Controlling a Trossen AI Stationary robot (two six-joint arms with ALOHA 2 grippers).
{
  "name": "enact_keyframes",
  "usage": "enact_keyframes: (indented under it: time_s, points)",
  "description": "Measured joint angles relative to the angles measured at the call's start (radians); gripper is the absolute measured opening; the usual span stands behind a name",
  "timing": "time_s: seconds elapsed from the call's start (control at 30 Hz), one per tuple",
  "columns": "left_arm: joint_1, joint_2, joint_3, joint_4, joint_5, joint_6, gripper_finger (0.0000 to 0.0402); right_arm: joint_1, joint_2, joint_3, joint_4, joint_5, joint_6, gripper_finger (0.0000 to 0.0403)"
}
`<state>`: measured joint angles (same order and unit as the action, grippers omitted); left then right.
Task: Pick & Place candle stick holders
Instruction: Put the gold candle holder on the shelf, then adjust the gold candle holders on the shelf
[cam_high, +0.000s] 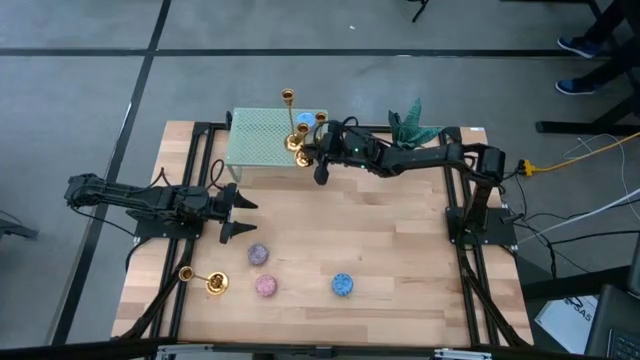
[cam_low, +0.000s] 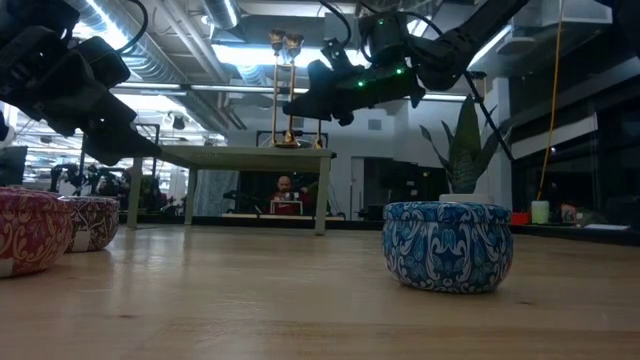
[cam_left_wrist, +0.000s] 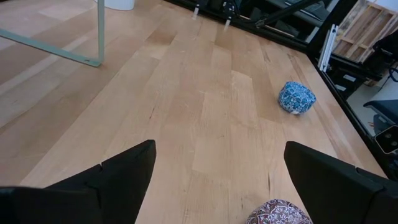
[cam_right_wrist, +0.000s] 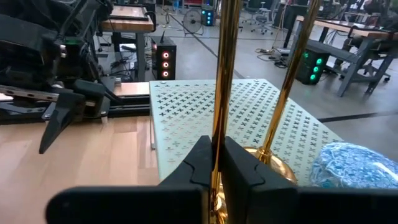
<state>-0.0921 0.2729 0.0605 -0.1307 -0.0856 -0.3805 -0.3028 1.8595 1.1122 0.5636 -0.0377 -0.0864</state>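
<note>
Our right gripper (cam_right_wrist: 214, 163), fingers clamped on a candle stick holder (cam_right_wrist: 224, 68), sets it at the green platform's (cam_high: 255, 140) right edge; next, release cleanly. Left gripper (cam_high: 240, 215) waits, fingers apart.

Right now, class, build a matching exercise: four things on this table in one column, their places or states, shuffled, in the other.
1. Right pincer
2. Left pincer
3. Lying shiny brass candlestick
4. Round blue patterned candle

A. On its side near the table's front left corner
B. Open, above bare wood
C. Shut on an upright brass candlestick stem
D. Resting on the wood, front centre-right

Pairs: 1-C, 2-B, 3-A, 4-D
</note>
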Motion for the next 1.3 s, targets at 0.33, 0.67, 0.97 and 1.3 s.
enact_keyframes:
  time_s: [0.33, 0.67, 0.97, 1.3]
  points:
    - [0.000, 0.000, 0.000, 0.000, 0.000, 0.000, 0.0354, -0.003, 0.009, 0.000, 0.013, 0.023, -0.008, 0.0041]
    - [0.000, 0.000, 0.000, 0.000, 0.000, 0.000, 0.0354, -0.004, 0.013, -0.004, 0.003, 0.002, -0.016, 0.0086]
    - [0.000, 0.000, 0.000, 0.000, 0.000, 0.000, 0.0354, -0.003, -0.014, -0.003, -0.003, -0.023, -0.034, 0.0182]
    - [0.000, 0.000, 0.000, 0.000, 0.000, 0.000, 0.0354, 0.026, -0.110, -0.005, -0.192, 0.019, -0.026, 0.0209]
